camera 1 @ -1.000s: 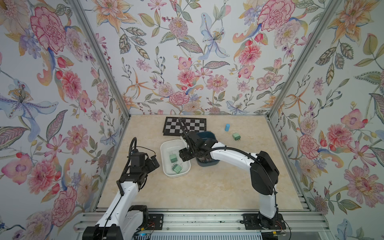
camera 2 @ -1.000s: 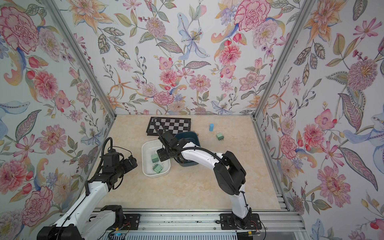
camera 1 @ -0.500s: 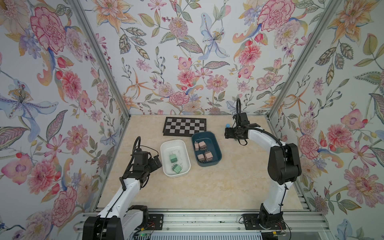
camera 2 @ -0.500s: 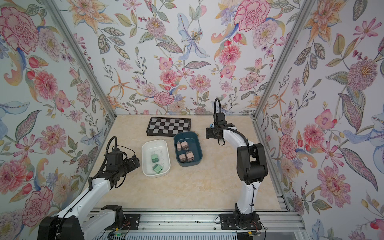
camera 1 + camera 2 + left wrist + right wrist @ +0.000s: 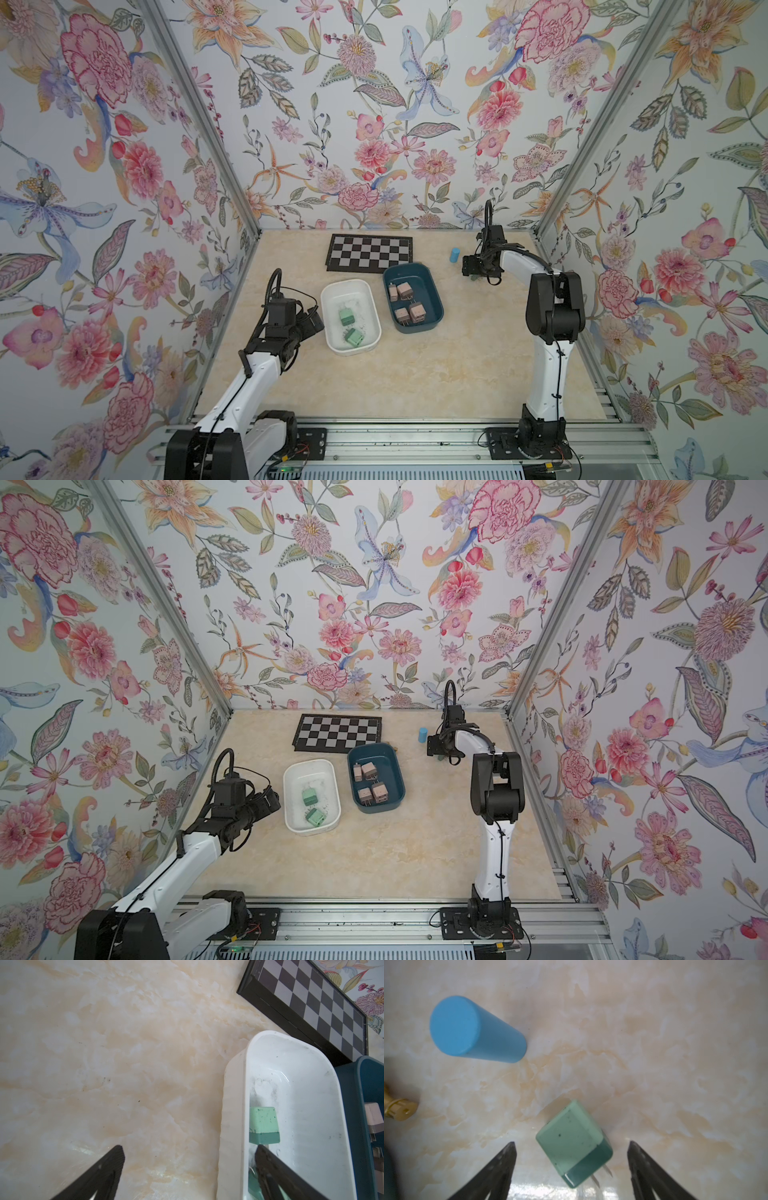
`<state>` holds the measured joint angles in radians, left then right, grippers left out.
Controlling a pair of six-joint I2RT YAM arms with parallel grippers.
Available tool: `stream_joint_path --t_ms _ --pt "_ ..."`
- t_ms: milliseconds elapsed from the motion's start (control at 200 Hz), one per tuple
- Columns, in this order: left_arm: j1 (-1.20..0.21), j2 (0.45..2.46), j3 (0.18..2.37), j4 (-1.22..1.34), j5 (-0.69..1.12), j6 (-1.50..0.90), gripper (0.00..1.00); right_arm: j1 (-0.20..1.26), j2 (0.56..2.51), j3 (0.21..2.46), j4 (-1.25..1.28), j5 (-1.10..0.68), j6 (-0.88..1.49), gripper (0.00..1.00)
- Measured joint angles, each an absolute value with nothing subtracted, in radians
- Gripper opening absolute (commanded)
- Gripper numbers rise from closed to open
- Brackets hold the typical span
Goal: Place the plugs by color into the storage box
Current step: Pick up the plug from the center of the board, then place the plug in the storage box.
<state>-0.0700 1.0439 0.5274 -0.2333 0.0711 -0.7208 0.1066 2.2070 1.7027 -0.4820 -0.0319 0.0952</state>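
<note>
Now the right arm is no longer bent over the two tubs as it was a second ago. It reaches to the far right of the beige marble-patterned tabletop point(image 5: 415, 374), about where it was half a second ago. The right gripper point(image 5: 572, 1143) is spread wide, its dark fingers standing either side of a mint green cube-shaped plastic plug point(image 5: 566, 1132) without touching it. That plug lies tilted on the table with two short metal prongs showing and dark specks on its matte faces. In both top views the gripper head hides it. A smooth light blue cylinder point(image 5: 477, 1030) stands near it, just left of the right gripper point(image 5: 473, 266) in a top view. A small brass-coloured piece point(image 5: 398, 1108) lies at the edge of the right wrist view. With the arm gone, the glossy dark blue oval plastic tub point(image 5: 424, 286) shows four dusty pink-beige plugs point(image 5: 404, 289) inside. Just left of it, the scuffed white plastic tub point(image 5: 353, 295) holds two mint green plugs point(image 5: 345, 317). A flat black-framed checkerboard point(image 5: 370, 253) lies beyond both tubs. The left gripper point(image 5: 189, 1147) is also parted and empty, at the white tub's left rim, much as before.
</note>
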Motion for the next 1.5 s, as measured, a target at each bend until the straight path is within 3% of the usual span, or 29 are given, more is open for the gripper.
stream_joint_path --t_ms 335,555,656,1056,1231,1501 --pt "-0.082 1.055 0.539 -0.244 0.067 -0.721 0.99 0.103 2.301 1.789 -0.482 -0.010 0.048 0.83" --pt "-0.086 1.058 0.539 -0.246 0.064 -0.721 1.00 0.091 2.314 1.808 -0.482 -0.010 0.037 0.49" --pt "-0.087 1.061 0.539 -0.246 0.064 -0.721 0.99 0.090 2.314 1.806 -0.482 -0.012 0.034 0.41" --pt "-0.099 1.070 0.539 -0.241 0.064 -0.722 1.00 0.113 2.191 1.649 -0.481 -0.018 0.047 0.36" --pt "-0.101 1.078 0.539 -0.234 0.064 -0.723 0.99 0.244 2.042 1.577 -0.490 -0.003 0.072 0.36" --pt "-0.106 1.082 0.545 -0.210 0.068 -0.725 1.00 0.612 1.927 1.603 -0.479 0.001 0.177 0.36"
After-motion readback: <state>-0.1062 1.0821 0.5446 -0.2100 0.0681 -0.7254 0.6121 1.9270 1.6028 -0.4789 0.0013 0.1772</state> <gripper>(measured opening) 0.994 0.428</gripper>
